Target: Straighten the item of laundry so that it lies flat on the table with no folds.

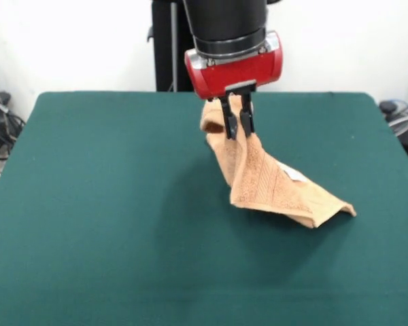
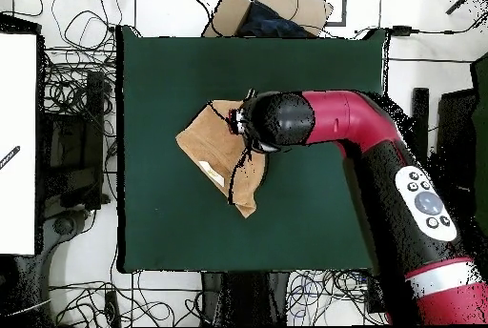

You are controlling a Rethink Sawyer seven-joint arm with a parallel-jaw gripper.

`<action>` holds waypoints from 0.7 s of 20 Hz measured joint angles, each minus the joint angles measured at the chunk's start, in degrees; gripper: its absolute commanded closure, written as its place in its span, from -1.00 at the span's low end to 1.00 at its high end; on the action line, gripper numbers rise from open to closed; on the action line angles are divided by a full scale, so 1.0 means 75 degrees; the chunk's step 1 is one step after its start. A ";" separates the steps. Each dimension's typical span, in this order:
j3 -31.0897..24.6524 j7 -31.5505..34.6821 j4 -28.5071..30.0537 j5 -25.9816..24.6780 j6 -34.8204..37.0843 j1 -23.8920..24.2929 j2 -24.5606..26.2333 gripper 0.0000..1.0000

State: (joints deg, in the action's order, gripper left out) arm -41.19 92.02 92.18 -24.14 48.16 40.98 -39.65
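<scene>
The peach-orange towel [image 1: 272, 180] hangs from my gripper [image 1: 236, 125], which is shut on its upper part. The towel's top is bunched around the black fingers [image 1: 228, 122]. Its lower part drapes down to the right and rests on the dark green table [image 1: 109, 217], ending in a corner at the right. A small white label [image 1: 292, 174] shows on the sloping side. In the overhead view the towel [image 2: 214, 148] lies left of centre on the table [image 2: 315, 76], partly under the arm's black wrist [image 2: 281, 122]; the gripper itself is hidden there.
The red and black arm [image 2: 381, 153] reaches in from the lower right of the overhead view. A cardboard box [image 2: 272, 10] sits beyond the table's top edge. Cables and equipment [image 2: 71, 124] lie on the floor at the left.
</scene>
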 measured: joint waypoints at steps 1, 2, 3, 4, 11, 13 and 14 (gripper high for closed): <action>-0.0020 -0.0130 -0.0036 0.0000 0.0048 0.0007 0.0047 1.00; -0.0041 -0.0231 -0.0061 0.0000 0.0079 0.0015 0.0082 1.00; -0.0063 -0.0332 -0.0085 0.0000 0.0111 0.0022 0.0118 1.00; -0.0083 -0.0404 -0.0105 0.0000 0.0132 0.0027 0.0148 1.00; -0.0152 -0.0862 -0.0277 0.0000 0.0184 0.0031 0.0503 1.00; -0.0151 -0.0865 -0.0298 0.0000 0.0186 0.0029 0.0522 1.00; -0.0152 -0.0865 -0.0328 0.0002 0.0186 0.0028 0.0528 1.00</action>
State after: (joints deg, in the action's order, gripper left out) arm -42.33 85.54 89.72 -24.13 49.55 41.19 -35.70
